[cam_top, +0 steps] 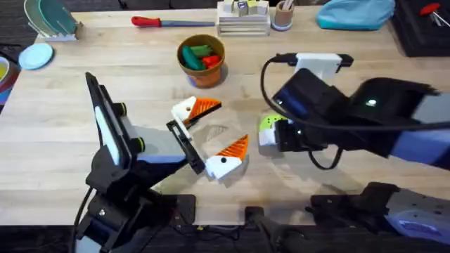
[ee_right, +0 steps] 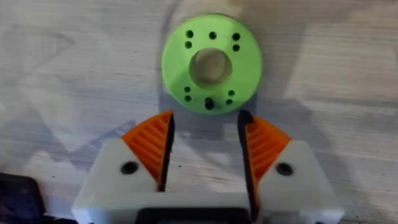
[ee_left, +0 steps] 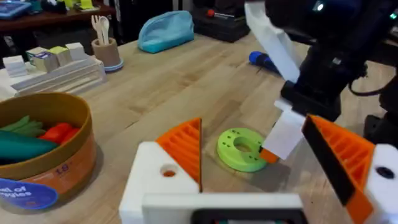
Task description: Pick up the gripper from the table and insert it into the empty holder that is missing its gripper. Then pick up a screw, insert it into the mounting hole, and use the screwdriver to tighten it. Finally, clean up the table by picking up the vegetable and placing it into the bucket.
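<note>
Bright colours on pale wood

The disc [ee_right: 211, 64] just ahead of the right gripper [ee_right: 205, 152] is lime green with dark holes; both grippers' white fingers carry orange ribbed pads [ee_right: 151, 144]. Beyond the left gripper [cam_top: 211, 133], the terracotta-orange bucket [cam_top: 200, 67] holds green and red pieces.

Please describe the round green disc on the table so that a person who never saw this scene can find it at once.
Start from the terracotta bucket of toy vegetables near the table's far edge, then come toward the arms, to the right gripper. The green disc lies flat on the wood just beyond its open fingers. It alone is bright green and round, with a big centre hole ringed by small holes.
</note>
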You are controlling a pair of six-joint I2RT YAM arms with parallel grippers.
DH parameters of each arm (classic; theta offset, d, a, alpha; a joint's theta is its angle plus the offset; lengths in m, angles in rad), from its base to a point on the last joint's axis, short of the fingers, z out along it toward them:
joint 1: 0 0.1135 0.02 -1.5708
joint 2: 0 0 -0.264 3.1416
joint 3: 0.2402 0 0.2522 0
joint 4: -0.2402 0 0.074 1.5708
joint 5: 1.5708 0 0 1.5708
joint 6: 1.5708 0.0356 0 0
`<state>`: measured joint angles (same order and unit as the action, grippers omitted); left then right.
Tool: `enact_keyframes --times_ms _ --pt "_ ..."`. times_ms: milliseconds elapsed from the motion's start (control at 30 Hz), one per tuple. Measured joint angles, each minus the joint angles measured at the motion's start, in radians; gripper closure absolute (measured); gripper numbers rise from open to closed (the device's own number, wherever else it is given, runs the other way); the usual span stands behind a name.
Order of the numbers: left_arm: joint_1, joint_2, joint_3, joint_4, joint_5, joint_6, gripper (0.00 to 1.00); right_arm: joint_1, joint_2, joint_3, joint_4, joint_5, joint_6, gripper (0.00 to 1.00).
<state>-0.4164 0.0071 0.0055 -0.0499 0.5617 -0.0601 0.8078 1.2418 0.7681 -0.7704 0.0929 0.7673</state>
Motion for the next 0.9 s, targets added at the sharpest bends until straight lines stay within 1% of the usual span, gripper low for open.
enact_keyframes --times_ms 167,433,733,833,900 --pt "0.000 0.000 0.000 0.000 0.000 0.000 0.009 0.000 0.030 0.000 0.006 0.000 0.003 0.520" --pt "0.000 0.000 0.000 0.000 0.000 0.000 0.010 0.000 0.030 0.000 0.018 0.001 0.003 0.532" --pt "0.000 0.000 0.000 0.000 0.000 0.000 0.009 0.000 0.030 0.000 0.058 0.051 0.003 0.547" --pt "0.000 0.000 0.000 0.000 0.000 0.000 0.009 0.000 0.030 0.000 0.094 0.065 0.003 0.586" --pt "0.000 0.000 0.000 0.000 0.000 0.000 0.009 0.000 0.030 0.000 0.100 0.070 -0.001 0.594"
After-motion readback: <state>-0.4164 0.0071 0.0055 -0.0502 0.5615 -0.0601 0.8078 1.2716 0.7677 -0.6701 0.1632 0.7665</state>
